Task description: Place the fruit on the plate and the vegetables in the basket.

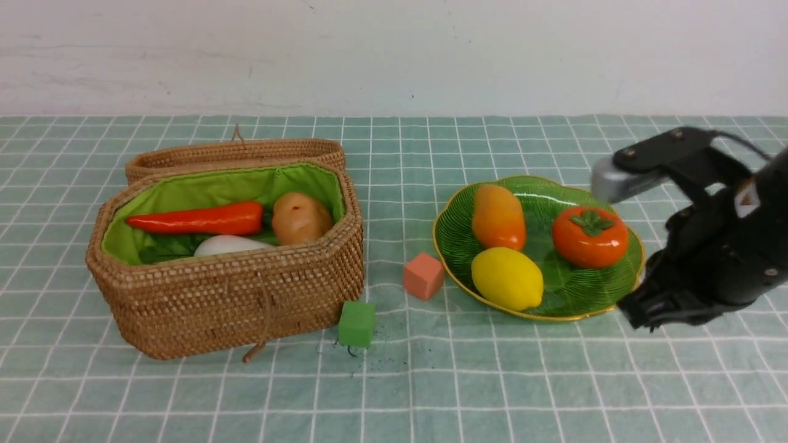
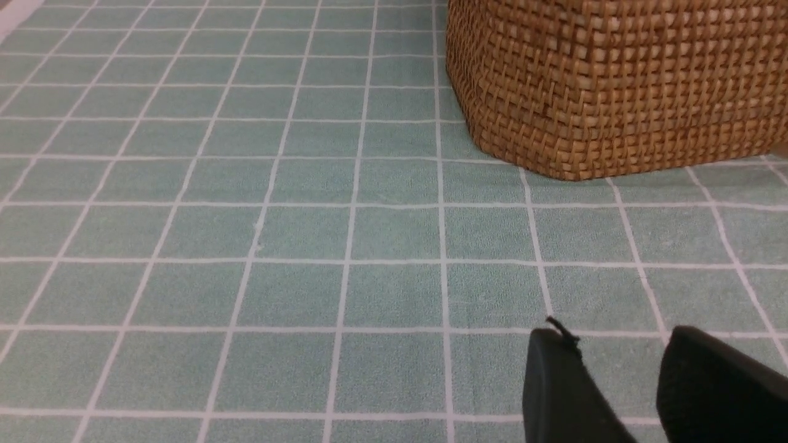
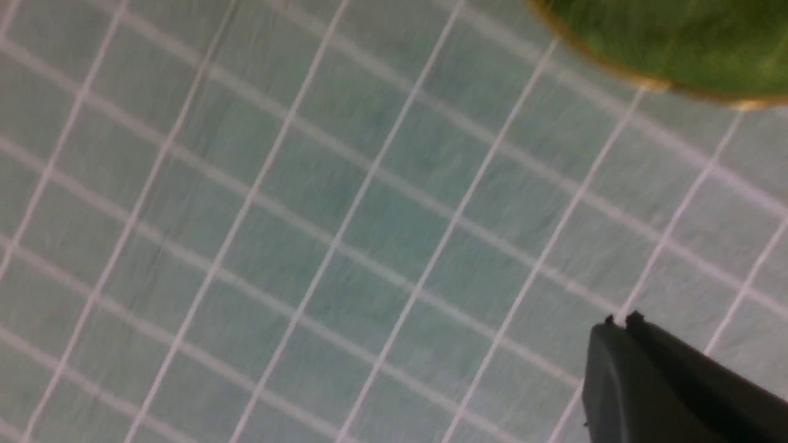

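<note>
A: Apparently little is left: the mango [image 1: 498, 216], lemon [image 1: 506, 278] and persimmon [image 1: 590, 236] are seen on the plate [image 1: 542, 203]; the red pepper [image 1: 197, 218], potato [image 1: 300, 218] and radish [image 1: 229, 245] in the basket [image 1: 228, 301].

B: And the eggplant?

A: It cannot be made out. The right tool [image 1: 637, 311], pressed together and empty, is found at the plate's four o'clock rim; open surface [image 1: 492, 381] is left toward six. The left tool [image 2: 622, 369] is held spread, empty, beside the basket.

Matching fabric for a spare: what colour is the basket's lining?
Bright green lining inside the basket, seen best in the front view.
</note>
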